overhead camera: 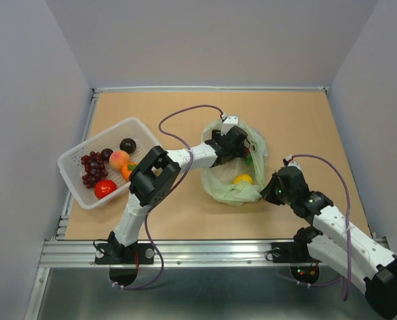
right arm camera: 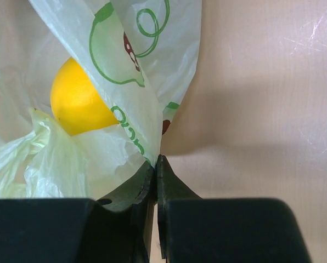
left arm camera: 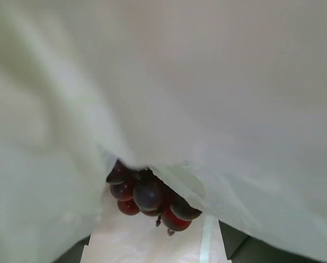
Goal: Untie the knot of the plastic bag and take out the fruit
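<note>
The pale green plastic bag [overhead camera: 226, 192] lies open at mid-table; no knot shows. My left gripper [overhead camera: 233, 148] is inside the bag's mouth. In the left wrist view the bag [left arm camera: 207, 82] drapes over the camera, and a dark purple grape bunch [left arm camera: 150, 194] sits between the jaws, which stand wide apart and mostly covered. My right gripper [overhead camera: 269, 191] is shut on the bag's right edge, with its tips [right arm camera: 156, 160] pinching the printed film [right arm camera: 125, 71]. A yellow lemon [overhead camera: 243, 179] lies inside the bag and shows close up in the right wrist view [right arm camera: 78, 104].
A white basket [overhead camera: 72, 177] stands at the left. It holds a red grape bunch [overhead camera: 92, 168], two dark plums [overhead camera: 127, 145], a peach [overhead camera: 118, 159], an orange [overhead camera: 127, 171] and a red fruit [overhead camera: 105, 189]. The left arm's cable [overhead camera: 185, 113] loops above the bag.
</note>
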Action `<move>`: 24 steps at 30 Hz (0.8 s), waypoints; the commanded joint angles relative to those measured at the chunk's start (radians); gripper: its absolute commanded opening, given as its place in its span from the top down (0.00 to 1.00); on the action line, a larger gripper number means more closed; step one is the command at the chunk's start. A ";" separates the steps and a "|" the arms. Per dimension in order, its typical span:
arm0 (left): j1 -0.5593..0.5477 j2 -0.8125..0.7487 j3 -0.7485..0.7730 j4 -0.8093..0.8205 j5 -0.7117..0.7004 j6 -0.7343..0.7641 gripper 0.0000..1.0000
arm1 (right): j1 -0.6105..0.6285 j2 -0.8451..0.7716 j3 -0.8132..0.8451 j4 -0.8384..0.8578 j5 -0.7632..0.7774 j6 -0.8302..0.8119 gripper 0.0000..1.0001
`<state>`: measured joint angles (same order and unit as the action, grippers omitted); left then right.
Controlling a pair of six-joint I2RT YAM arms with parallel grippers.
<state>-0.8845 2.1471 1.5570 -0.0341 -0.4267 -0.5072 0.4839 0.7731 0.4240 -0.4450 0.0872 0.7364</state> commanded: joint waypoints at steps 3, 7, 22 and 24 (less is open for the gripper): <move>-0.005 -0.027 0.011 -0.012 0.008 -0.011 0.63 | -0.004 -0.024 0.032 0.020 -0.007 -0.017 0.91; -0.013 -0.105 -0.064 -0.018 0.026 -0.013 0.94 | -0.004 -0.026 0.032 0.020 0.002 -0.017 0.91; -0.113 -0.411 -0.219 -0.187 0.186 0.050 1.00 | -0.004 -0.018 0.041 0.022 0.062 -0.008 0.91; -0.119 -0.457 -0.241 -0.199 0.216 0.050 1.00 | -0.004 -0.017 0.042 0.023 0.069 -0.003 0.91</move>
<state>-0.9955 1.8027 1.3411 -0.1947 -0.2657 -0.4767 0.4839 0.7609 0.4240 -0.4454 0.1139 0.7364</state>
